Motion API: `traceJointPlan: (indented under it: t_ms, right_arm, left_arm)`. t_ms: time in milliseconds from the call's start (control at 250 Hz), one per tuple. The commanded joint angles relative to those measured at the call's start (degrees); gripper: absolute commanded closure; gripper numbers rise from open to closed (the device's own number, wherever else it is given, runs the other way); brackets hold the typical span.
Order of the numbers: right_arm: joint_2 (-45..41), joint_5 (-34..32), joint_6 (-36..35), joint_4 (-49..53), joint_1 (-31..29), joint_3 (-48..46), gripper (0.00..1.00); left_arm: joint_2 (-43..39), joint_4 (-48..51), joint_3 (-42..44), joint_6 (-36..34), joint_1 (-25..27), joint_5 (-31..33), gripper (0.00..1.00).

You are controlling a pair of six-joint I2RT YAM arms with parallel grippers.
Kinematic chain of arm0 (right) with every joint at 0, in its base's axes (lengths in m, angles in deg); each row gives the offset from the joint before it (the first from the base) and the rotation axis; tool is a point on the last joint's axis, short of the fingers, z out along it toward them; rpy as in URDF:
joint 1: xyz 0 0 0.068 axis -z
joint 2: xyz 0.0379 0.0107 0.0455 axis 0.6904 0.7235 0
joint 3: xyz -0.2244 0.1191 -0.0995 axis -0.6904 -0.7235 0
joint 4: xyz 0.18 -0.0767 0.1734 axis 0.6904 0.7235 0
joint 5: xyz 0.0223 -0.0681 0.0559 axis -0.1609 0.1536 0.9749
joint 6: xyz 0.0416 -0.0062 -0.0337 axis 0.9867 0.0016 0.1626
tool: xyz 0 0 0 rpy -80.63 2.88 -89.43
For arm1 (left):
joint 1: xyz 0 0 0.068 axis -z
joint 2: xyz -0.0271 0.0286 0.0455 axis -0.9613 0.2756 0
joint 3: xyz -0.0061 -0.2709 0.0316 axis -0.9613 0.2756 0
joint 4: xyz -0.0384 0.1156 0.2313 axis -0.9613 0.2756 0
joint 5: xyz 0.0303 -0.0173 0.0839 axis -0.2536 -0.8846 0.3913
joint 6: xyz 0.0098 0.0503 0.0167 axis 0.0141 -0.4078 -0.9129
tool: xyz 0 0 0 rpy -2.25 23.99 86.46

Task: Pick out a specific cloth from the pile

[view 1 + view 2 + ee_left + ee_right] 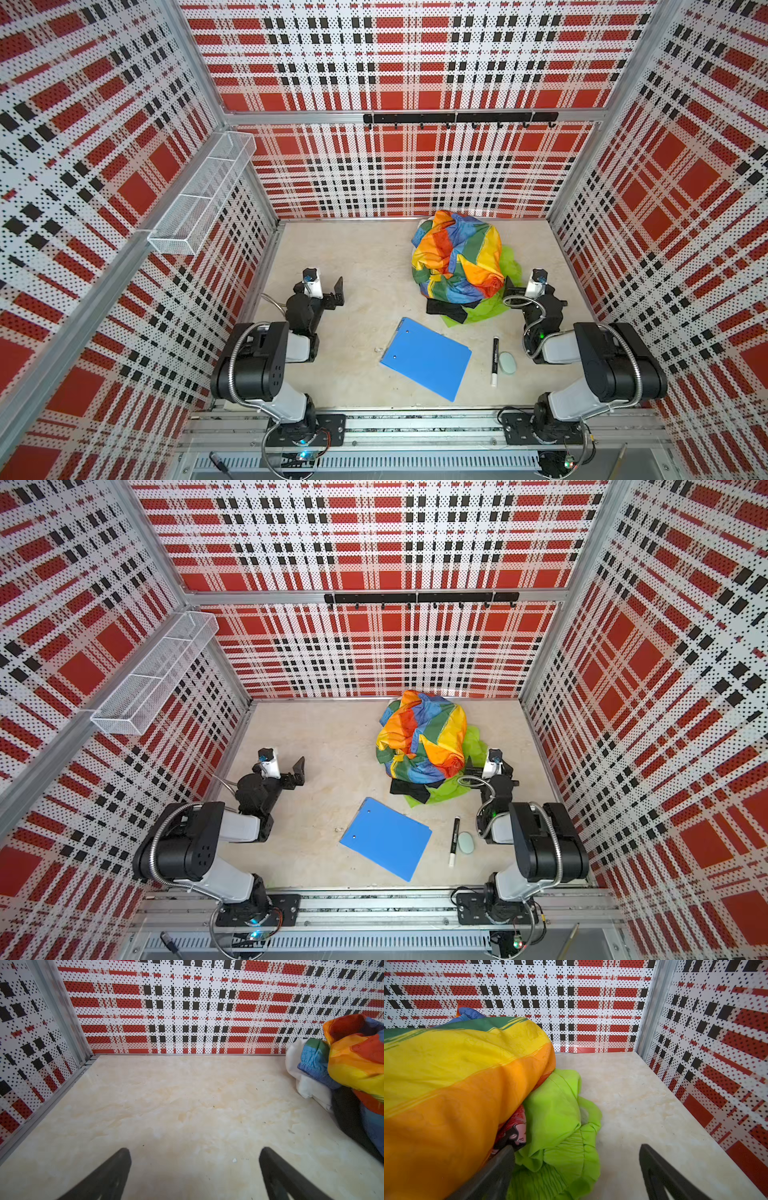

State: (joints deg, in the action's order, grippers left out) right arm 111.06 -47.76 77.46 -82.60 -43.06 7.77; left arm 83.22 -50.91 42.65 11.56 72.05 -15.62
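On the left, we are holding our left gripper (194, 1150) low over bare tabletop (357, 257). Its jaws are spread and carrying nothing, and it is well apart from the heap.

Moving right, a blue clipboard (426, 357) is lying flat near the front. Beyond it, the pile (457, 257) is sitting toward the back right. A rainbow-striped cloth (465, 241) is covering most of it, and a black garment (444, 309) is poking out at the front.

The cloth (556, 1115) we are after, the lime-green one, is lying under that heap and showing along its right side and front edge.

Right beside it we are holding our right gripper (575, 1147), jaws spread wide and pinching nothing. In the right wrist view, one of its fingers (500, 1163) is sitting by the rainbow and black fabric, and green folds are lying between the two fingers. We cannot tell whether they are touching.

We are judging the task as barely begun. We are lined up for a grasp, but the cloth is not yet gripped, lifted or separated. Closing on the green alone and drawing it out from under the rest is what is left.

A marker (495, 361) is lying untouched near the right arm.
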Motion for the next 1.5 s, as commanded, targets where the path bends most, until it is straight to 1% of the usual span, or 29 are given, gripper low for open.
traceJointPlan:
  t_ms: [0, 1137, 1189, 1245, 1297, 1345, 1429, 1497]
  right_arm:
    - [0.3, 0.6, -0.7, -2.2, -0.2, 0.6, 0.00]
    - [0.2, 1.0, -0.7, -2.2, -0.2, 0.6, 0.00]
    - [0.1, 0.7, -0.6, -2.6, -0.2, 0.3, 0.00]
    - [0.0, -0.8, 0.1, -5.2, -0.2, -1.1, 0.00]
    - [0.1, -3.0, 1.0, -8.2, -0.1, -2.5, 0.00]
    - [0.2, -2.9, 1.2, -9.6, 0.0, -3.0, 0.00]
    - [-0.1, -1.7, 0.8, -6.8, 0.0, -1.7, 0.00]
    - [-0.8, -1.7, 0.8, -4.8, 0.0, -1.1, 0.00]
  left_arm:
    - [0.1, -1.9, 0.1, -0.3, -0.7, -0.3, 0.01]
    - [0.1, -1.8, 0.0, -0.1, -0.8, -0.5, 0.01]
    - [0.1, -1.8, 0.1, -0.2, -0.8, -0.5, 0.01]
    - [0.1, -1.9, 0.1, -0.1, -0.7, -0.5, 0.01]
    - [0.0, -2.6, 0.5, -0.1, -0.8, -0.4, 0.01]
    - [0.0, -4.4, 1.4, 0.4, -0.9, 0.3, 0.01]
    - [0.1, -8.3, 3.5, 0.9, -0.9, 2.0, 0.01]
    - [0.1, -9.8, 4.3, 1.0, -0.9, 2.1, 0.01]
